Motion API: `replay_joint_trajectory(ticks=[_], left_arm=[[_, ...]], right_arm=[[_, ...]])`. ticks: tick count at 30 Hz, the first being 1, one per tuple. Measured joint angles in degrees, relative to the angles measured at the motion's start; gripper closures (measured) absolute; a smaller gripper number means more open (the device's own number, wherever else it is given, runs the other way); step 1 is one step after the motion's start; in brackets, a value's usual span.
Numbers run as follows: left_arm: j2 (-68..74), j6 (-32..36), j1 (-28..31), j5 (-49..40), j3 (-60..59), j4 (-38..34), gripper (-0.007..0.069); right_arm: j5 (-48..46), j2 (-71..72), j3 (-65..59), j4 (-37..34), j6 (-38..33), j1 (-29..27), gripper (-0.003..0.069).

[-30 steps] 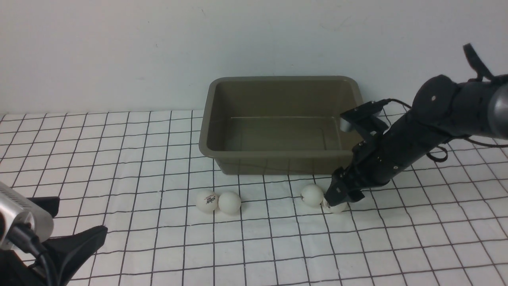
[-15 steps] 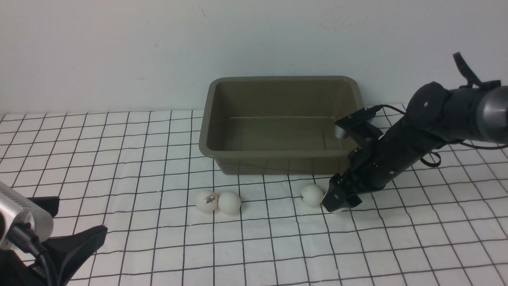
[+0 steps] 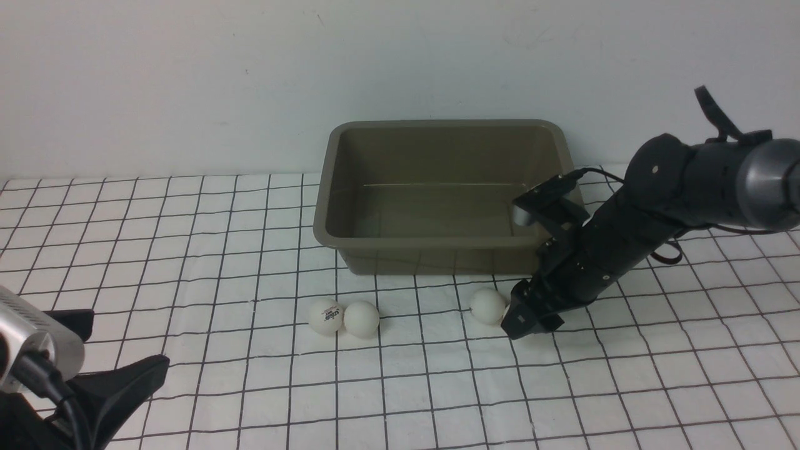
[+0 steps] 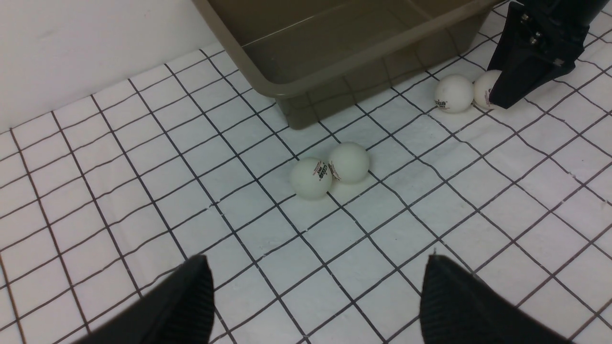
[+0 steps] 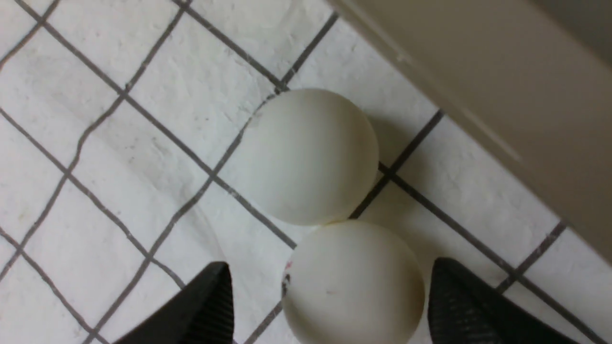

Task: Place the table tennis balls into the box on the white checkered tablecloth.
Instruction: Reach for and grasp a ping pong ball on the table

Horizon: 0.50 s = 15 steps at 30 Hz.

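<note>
The olive-grey box (image 3: 437, 250) stands at the back of the white checkered tablecloth (image 3: 187, 250). Two table tennis balls (image 3: 325, 315) (image 3: 361, 319) touch each other in front of the box. A third ball (image 3: 487, 305) lies further right. My right gripper (image 3: 522, 322) is down on the cloth right beside it and hides the fourth ball in the front view. In the right wrist view that ball (image 5: 354, 282) sits between the open fingers of my right gripper (image 5: 327, 270), touching its neighbour (image 5: 308, 155). My left gripper (image 4: 318, 260) hangs open over bare cloth, far from the balls.
The box's front wall (image 5: 502, 86) runs close beside the right gripper and the two right-hand balls. A plain white wall rises behind the box. The cloth is slightly wrinkled around the balls.
My right gripper has come down and a little left around the rightmost ball, and its fingers have narrowed. The neighbouring ball has shifted slightly left. The left arm has not moved.
</note>
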<state>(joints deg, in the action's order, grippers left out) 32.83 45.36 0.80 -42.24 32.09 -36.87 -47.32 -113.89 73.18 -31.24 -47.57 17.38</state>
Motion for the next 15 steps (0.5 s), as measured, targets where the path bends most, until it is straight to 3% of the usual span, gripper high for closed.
replay_joint_trajectory(ticks=[8, 11, 15], left_arm=[[0.0, 0.0, 0.0, 0.0, 0.0, 0.0, 0.0103], [0.0, 0.0, 0.0, 0.0, 0.0, 0.0, 0.0103], [0.0, 0.0, 0.0, 0.0, 0.0, 0.0, 0.0103]], right_arm=[[0.6, 0.0, 0.0, 0.5, 0.9, 0.0, 0.0246], [1.4, 0.0, 0.0, 1.2, 2.1, 0.0, 0.0319], [1.4, 0.0, 0.1, 1.8, 2.6, 0.0, 0.0321]])
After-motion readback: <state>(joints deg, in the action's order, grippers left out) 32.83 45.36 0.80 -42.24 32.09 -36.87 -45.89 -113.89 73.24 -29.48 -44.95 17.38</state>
